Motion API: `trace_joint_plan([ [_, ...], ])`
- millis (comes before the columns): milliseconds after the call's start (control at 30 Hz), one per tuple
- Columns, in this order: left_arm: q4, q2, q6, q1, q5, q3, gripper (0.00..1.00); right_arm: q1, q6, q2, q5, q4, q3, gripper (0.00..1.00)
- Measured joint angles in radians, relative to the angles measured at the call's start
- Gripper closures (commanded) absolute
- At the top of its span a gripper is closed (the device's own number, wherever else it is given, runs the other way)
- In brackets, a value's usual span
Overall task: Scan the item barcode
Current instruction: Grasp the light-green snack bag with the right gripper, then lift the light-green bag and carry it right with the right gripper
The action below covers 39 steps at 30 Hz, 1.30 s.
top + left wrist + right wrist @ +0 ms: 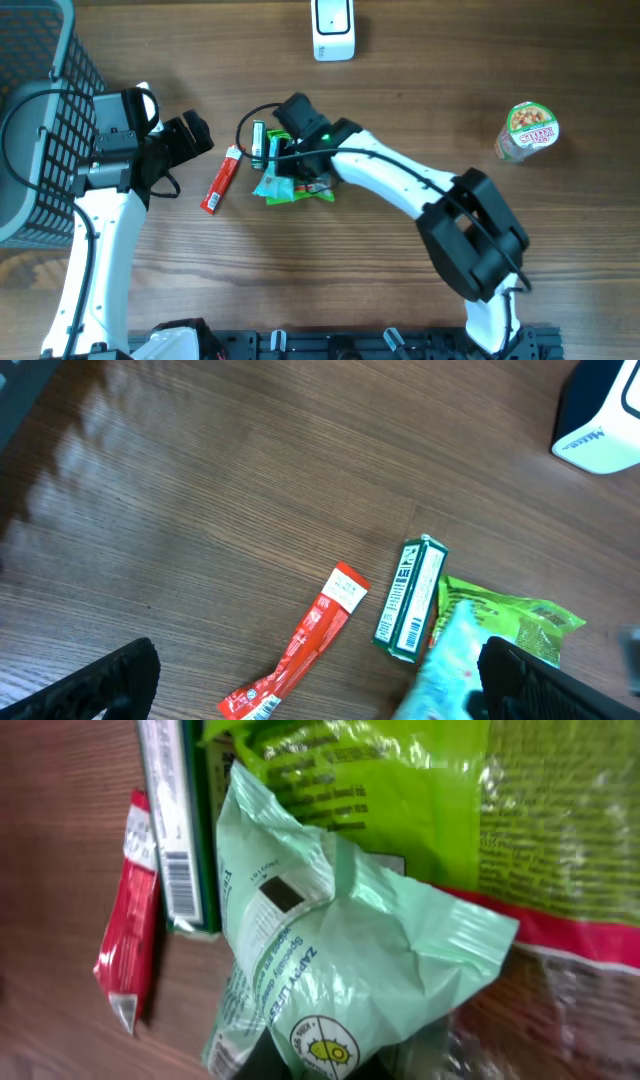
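My right gripper (284,160) is shut on a crumpled mint-green packet (330,940), which fills the right wrist view; the dark fingers (270,1065) show only at the bottom edge. Under and beside it lie a bright green bag (420,810), a dark green box (180,830) with a barcode on its side, and a red sachet (128,930). My left gripper (315,690) hangs open over the red sachet (300,650), just left of the green box (410,600) and the blurred mint packet (450,660). The white scanner (333,30) stands at the back.
A grey wire basket (40,120) stands at the far left beside the left arm. A cup of noodles (527,132) stands at the right. The green bag (300,190) and red sachet (220,180) lie mid-table.
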Motion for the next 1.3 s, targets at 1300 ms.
trace_joint_plan([
  [1300,0.0,0.0,0.0,0.0,0.0,0.0,0.0,-0.361,-0.652,-0.478,-0.488,-0.605,-0.003,0.96],
])
